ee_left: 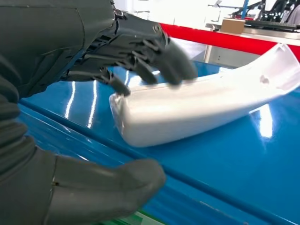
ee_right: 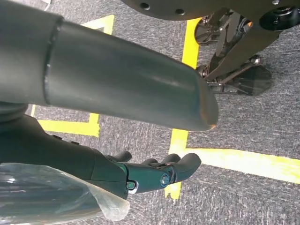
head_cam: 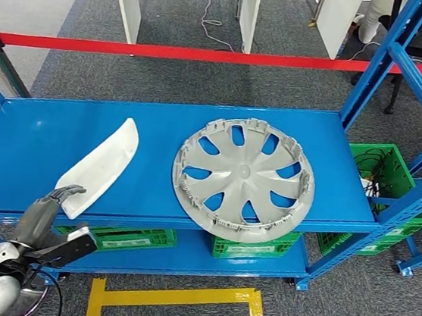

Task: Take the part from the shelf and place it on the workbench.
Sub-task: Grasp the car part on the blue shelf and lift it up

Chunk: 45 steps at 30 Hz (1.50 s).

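A long, curved white part (head_cam: 101, 166) lies flat on the blue shelf (head_cam: 38, 138), near the shelf's front edge on the robot's left side, with its near end pointing toward the robot. The left hand (head_cam: 47, 212) reaches up at that near end: in the left wrist view its fingers (ee_left: 141, 56) are spread and arch over the tip of the part (ee_left: 198, 112), while the thumb (ee_left: 106, 192) sits below the shelf's front lip, so the hand brackets the part without closing on it. A grey wheel cover (head_cam: 244, 178) rests on the same shelf to the right, well apart from the part. The right hand (ee_right: 155, 171) hangs over grey carpet with yellow floor tape (ee_right: 226, 159), its fingers loosely extended and holding nothing.
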Tool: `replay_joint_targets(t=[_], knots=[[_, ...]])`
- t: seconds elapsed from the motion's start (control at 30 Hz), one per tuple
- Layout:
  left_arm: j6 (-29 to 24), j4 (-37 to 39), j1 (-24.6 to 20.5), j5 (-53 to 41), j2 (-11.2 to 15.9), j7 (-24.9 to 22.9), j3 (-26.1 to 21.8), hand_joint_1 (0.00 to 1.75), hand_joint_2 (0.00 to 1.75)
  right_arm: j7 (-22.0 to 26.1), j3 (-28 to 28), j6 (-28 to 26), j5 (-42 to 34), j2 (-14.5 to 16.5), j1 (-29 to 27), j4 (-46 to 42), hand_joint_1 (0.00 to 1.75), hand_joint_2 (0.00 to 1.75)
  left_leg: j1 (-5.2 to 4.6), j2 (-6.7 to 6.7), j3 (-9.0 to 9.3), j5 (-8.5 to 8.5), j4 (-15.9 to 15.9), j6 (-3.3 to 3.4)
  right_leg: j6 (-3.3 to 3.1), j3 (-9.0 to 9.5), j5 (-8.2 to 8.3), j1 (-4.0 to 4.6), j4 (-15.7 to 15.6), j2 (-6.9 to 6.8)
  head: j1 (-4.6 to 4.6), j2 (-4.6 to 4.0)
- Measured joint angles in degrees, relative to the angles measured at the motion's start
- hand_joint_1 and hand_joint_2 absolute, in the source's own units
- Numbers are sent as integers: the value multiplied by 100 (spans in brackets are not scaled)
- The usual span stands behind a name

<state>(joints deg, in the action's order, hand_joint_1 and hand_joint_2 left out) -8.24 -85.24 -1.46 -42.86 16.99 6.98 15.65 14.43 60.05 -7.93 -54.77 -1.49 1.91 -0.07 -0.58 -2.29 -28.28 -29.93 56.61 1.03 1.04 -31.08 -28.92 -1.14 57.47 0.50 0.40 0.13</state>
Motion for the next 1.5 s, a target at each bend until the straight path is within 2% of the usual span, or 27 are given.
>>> replay_joint_targets(t=[0.43, 0.67, 0.9, 1.1, 1.3, 1.5], knots=[[-117, -19, -22, 15, 15, 3, 39, 175, 175, 28, 26, -10, 8, -1, 3, 0, 0, 0, 0, 0, 1, 0, 0, 0, 0, 3, 0, 0, 0, 0, 0, 0], [-400, -128, 36, 131, -11, 56, -67, 175, 175, 56, 27, -30, -8, 0, 5, 0, 0, 0, 1, 0, 2, 0, 0, 0, 0, 4, 0, 0, 0, 0, -1, 0], [-1265, -505, 229, 321, -137, 421, -387, 175, 175, 108, 22, -80, -107, 0, 2, 0, 0, 0, 1, 1, 1, 0, 1, 0, 0, 2, 0, 0, 0, 1, 0, 0], [-1412, -790, 337, 328, -205, 490, -570, 175, 175, 113, 21, -95, -115, 0, 1, 0, 0, 0, 0, 1, 0, 0, 1, 0, 0, 1, 0, 0, 0, 1, -1, 0], [-2079, -1240, 492, 248, -262, 838, -781, 175, 175, 146, 21, -110, -200, 4, -3, 0, 0, 0, 0, 1, 0, 0, 1, 0, 0, 2, 0, 0, 0, 1, -1, 0], [-2264, -1791, 690, 156, -265, 954, -990, 175, 175, 139, 19, -114, -279, 27, -9, 0, 0, 0, 1, 1, -1, -1, 1, 0, 0, 1, 0, 0, 0, 1, -1, 0]])
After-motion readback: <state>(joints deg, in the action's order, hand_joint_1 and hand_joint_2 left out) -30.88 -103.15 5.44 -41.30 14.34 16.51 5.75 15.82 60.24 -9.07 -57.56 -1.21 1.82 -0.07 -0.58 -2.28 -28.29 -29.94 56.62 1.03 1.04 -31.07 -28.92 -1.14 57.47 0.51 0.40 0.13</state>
